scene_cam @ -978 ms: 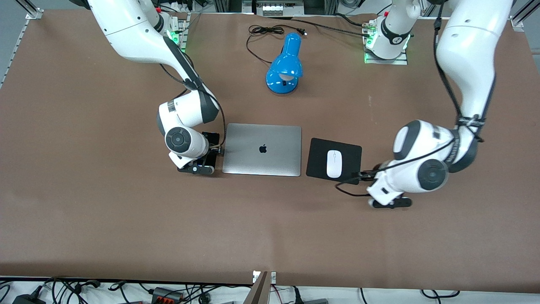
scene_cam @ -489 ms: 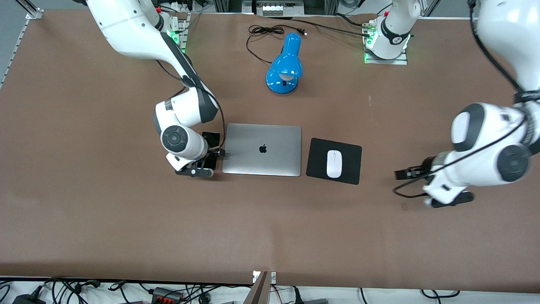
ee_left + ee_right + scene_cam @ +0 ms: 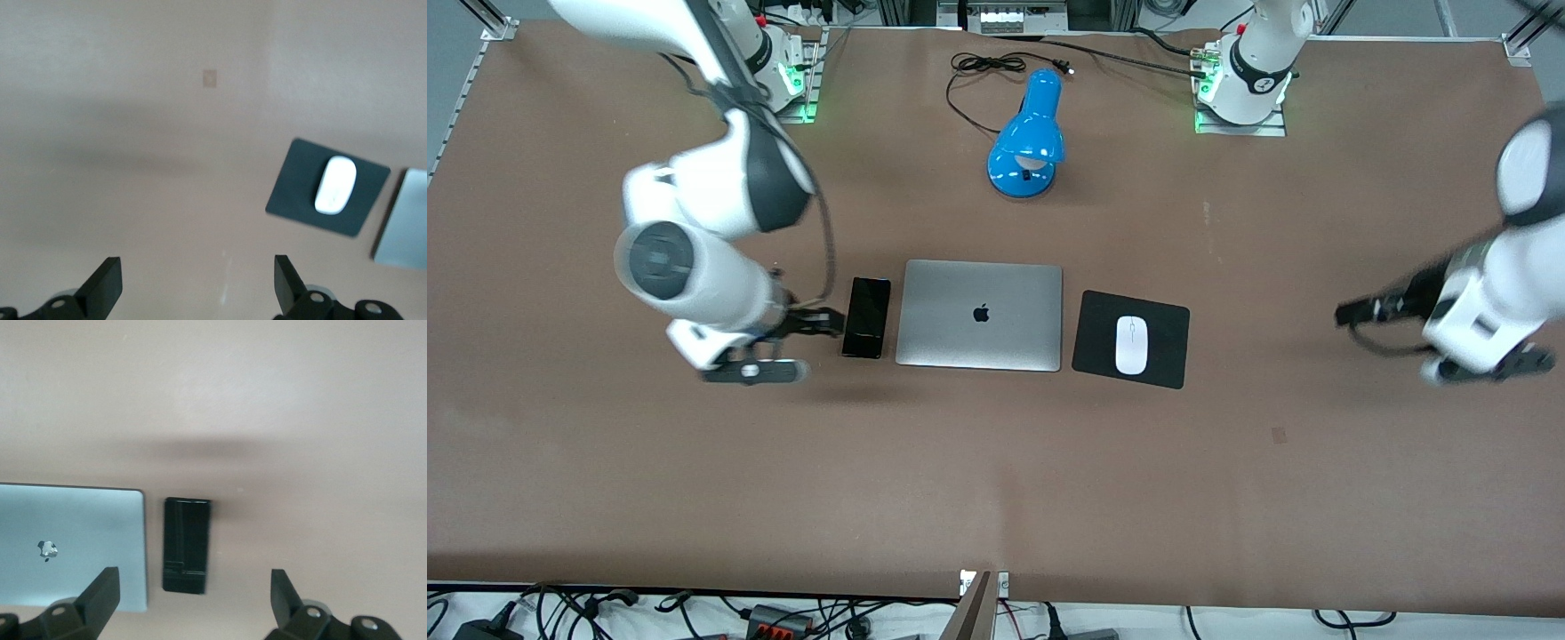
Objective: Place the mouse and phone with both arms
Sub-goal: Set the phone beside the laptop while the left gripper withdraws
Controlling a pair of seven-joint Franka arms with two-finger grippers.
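The white mouse (image 3: pixel 1130 345) lies on a black mouse pad (image 3: pixel 1169 342) beside the closed silver laptop (image 3: pixel 980 315). The black phone (image 3: pixel 866 317) lies flat on the table along the laptop's edge toward the right arm's end. My right gripper (image 3: pixel 818 322) is open and empty, raised beside the phone; the phone (image 3: pixel 186 545) shows between its open fingers in the right wrist view. My left gripper (image 3: pixel 1359 311) is open and empty, up over bare table toward the left arm's end, well apart from the mouse (image 3: pixel 335 185).
A blue desk lamp (image 3: pixel 1030 133) with a black cord (image 3: pixel 983 67) stands farther from the front camera than the laptop. The brown table (image 3: pixel 996 480) stretches wide in front of the laptop.
My right gripper has let go of the phone and risen away toward its end of the table. My left gripper has drawn back from the mouse pad toward its end.
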